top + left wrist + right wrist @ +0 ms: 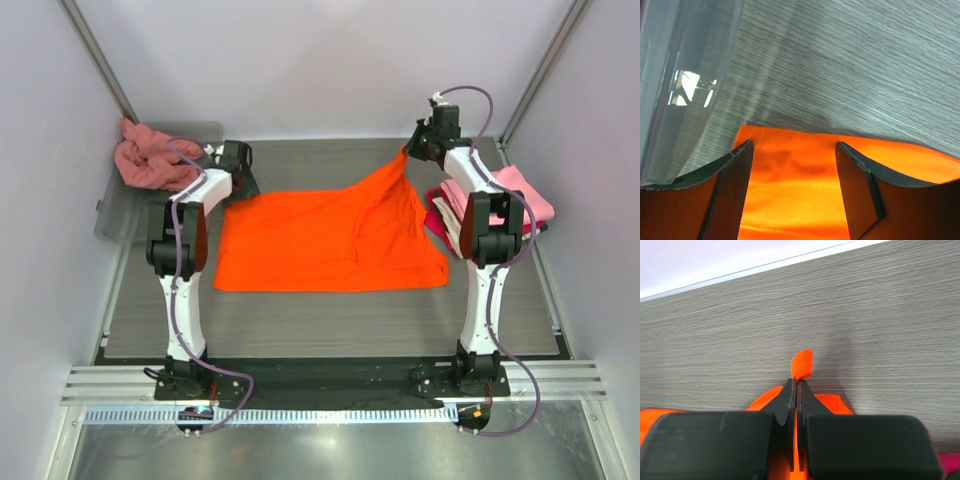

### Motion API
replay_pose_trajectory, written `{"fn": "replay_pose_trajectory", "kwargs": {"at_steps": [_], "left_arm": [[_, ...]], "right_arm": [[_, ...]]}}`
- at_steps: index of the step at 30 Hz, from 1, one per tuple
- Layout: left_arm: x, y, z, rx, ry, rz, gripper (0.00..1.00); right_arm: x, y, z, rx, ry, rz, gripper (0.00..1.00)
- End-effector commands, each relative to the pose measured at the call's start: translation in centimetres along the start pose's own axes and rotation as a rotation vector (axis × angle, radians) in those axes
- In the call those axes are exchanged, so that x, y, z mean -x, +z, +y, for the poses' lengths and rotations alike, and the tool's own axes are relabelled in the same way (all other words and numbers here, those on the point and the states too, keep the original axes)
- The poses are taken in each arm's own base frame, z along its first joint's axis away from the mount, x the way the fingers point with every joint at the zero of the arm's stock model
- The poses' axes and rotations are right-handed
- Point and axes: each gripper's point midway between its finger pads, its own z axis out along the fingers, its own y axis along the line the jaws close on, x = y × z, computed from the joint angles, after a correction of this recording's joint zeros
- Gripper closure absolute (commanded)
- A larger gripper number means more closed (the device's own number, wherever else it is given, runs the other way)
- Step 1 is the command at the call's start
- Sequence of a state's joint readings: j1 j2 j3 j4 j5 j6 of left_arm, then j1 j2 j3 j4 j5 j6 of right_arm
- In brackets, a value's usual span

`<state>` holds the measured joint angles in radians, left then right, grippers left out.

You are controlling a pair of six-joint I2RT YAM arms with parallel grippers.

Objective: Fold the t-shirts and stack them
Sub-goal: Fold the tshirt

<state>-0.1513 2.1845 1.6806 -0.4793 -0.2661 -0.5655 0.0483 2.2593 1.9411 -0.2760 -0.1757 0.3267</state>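
The orange t-shirt (pixel 330 245) lies spread at the middle of the table (pixel 330 325), its long axis running left to right. The right gripper (pixel 410 150) is pressed together on the shirt's far right corner and holds it raised, so the cloth slopes up toward it; in the right wrist view a small orange tuft (pixel 802 365) stands out past the closed fingertips (pixel 787 395). The left gripper (pixel 240 187) sits at the far left corner, its fingers (pixel 737 170) spread with the orange edge lying between them, though whether they touch the cloth cannot be told. The two grippers thus stand at opposite ends of the far edge, the left not yet gripping; a fold toward the near edge would likely need that corner pinched first. A folded stack (pixel 520 195) lies at the right, just beside the shirt, and a salmon-pink shirt (pixel 145 160) lies crumpled on the clear tray (pixel 110 215), far left.
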Motion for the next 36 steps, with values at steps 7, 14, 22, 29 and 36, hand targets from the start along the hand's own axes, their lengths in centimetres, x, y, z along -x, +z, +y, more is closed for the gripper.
{"fn": "replay_pose_trajectory", "kwargs": {"at_steps": [7,14,22,29,36], "left_arm": [[-1.4,1.6,2.3,0.073,-0.006,0.048,0.42],[-1.8,1.7,2.6,0.089,-0.007,0.068,0.8],[0.3,-0.2,1.4,0.05,0.017,0.013,1.0],[2.3,-3.3,-0.1,0.06,0.067,-0.089,1.0],[3.4,-5.4,0.5,0.063,0.046,-0.163,1.0]], "right_arm": [[3.0,-1.0,1.7,0.058,0.005,-0.074,0.99],[3.3,-1.6,2.0,0.067,0.008,-0.083,0.99],[3.8,-2.3,2.5,0.078,0.005,-0.092,0.99],[5.0,-4.7,3.9,0.115,-0.001,-0.116,0.99],[5.9,-9.0,5.5,0.164,-0.01,-0.17,0.99]]}}
